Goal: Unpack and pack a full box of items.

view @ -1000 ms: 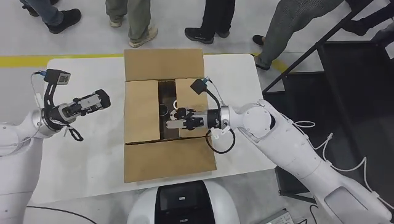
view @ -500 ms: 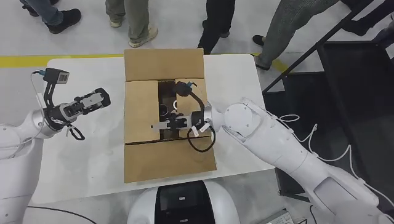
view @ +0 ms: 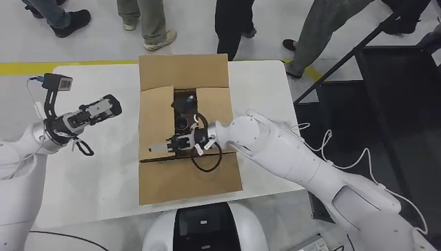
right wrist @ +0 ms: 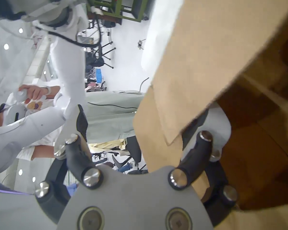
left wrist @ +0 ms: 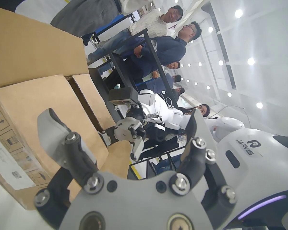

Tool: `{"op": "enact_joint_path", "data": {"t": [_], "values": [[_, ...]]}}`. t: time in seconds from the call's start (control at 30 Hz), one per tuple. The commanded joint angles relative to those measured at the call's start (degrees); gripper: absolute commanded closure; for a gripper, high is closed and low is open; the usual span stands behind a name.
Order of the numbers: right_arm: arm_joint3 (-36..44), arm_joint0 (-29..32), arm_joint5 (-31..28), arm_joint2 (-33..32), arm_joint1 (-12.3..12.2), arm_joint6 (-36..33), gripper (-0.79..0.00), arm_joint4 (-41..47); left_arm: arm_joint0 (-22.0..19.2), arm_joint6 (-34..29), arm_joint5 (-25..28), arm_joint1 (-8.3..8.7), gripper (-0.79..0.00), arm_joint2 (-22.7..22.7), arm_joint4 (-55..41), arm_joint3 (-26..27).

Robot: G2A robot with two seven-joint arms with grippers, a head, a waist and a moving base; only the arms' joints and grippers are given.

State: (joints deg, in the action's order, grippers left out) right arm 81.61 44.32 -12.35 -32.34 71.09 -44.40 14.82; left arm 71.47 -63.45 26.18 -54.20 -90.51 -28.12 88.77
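Note:
The cardboard box (view: 186, 178) stands mid-table with its far flap (view: 183, 72) and near flap laid outward. My right gripper (view: 165, 145) lies across the opening, open, with the edge of the left flap (right wrist: 201, 56) between its fingers and resting on one finger (right wrist: 219, 123). That flap (view: 156, 120) is tilted up. In the dark gap sits a round dark item (view: 181, 123). My left gripper (view: 103, 106) hangs left of the box, open and empty (left wrist: 120, 118). From it I see the box side (left wrist: 26, 120) and the right gripper (left wrist: 129, 132) at the flap.
The white table (view: 89, 175) has free room left of the box and a narrower strip to its right (view: 265, 92). Several people stand along the far edge. A black metal rack (view: 386, 78) stands right of the table.
The right arm swung left across the box opening, and its gripper now straddles the left flap's edge; that flap has tilted up. The left gripper stayed about where it was.

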Motion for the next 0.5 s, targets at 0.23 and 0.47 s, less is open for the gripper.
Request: {"op": "enact_joint_path", "data": {"t": [0.23,0.47], "values": [[-3.4,-4.0,-15.1,3.9,4.6,1.1,-0.785,1.2,0.9,-1.0,-0.4,0.02,-0.785,-2.4,-10.1,3.2],[-11.9,-9.1,-16.8,10.4,10.7,-0.4,-0.785,1.1,-0.3,-4.3,-3.2,0.09,-0.785,-1.1,-11.0,3.0]]}}
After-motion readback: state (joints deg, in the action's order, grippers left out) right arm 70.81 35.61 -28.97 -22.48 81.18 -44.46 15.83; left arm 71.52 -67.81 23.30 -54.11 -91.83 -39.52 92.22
